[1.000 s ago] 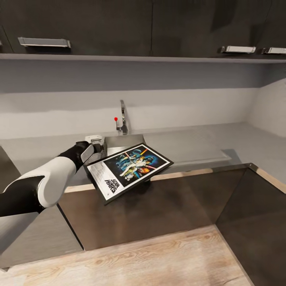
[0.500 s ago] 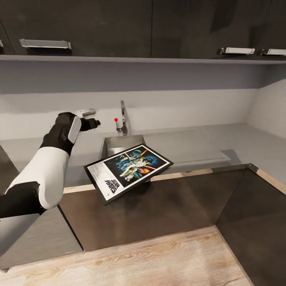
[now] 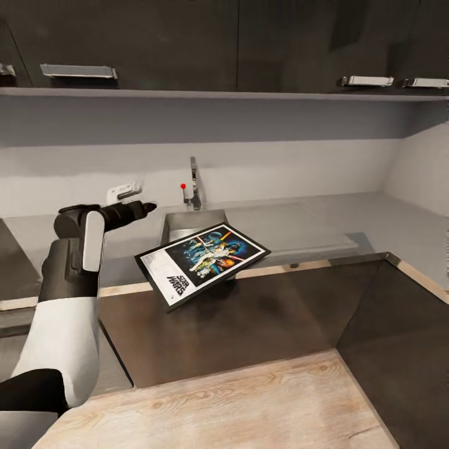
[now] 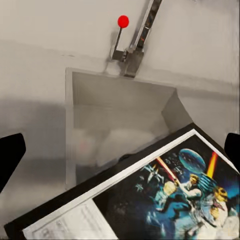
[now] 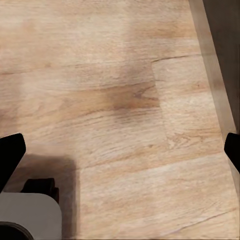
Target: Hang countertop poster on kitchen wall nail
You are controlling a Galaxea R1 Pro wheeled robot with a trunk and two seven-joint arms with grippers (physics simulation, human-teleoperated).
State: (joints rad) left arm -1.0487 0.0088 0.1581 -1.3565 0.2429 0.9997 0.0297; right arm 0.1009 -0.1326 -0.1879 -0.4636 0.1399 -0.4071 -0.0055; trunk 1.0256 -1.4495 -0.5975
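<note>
Left gripper hangs in the air above the kitchen countertop, close to the back wall. Its two black fingers sit far apart with nothing between them. In the left wrist view, the black fingertips show at each side, wide apart, looking down on the sink and the poster.

The poster lies tilted on the front edge of the kitchen countertop. One end rests over the sink and the other end sticks out past the shiny edge, above the dark cabinets. It has a thin black frame, a white border and a dark blue picture with the black logo. The left gripper is apart from it, up and to the left.

Behind the sink stands the steel tap with a little red knob. Dark cupboards with silver handles hang on the wall above.

The right gripper points down at the wooden floor. Its black fingertips sit wide apart and hold nothing. A white and black piece of the robot shows below it.
</note>
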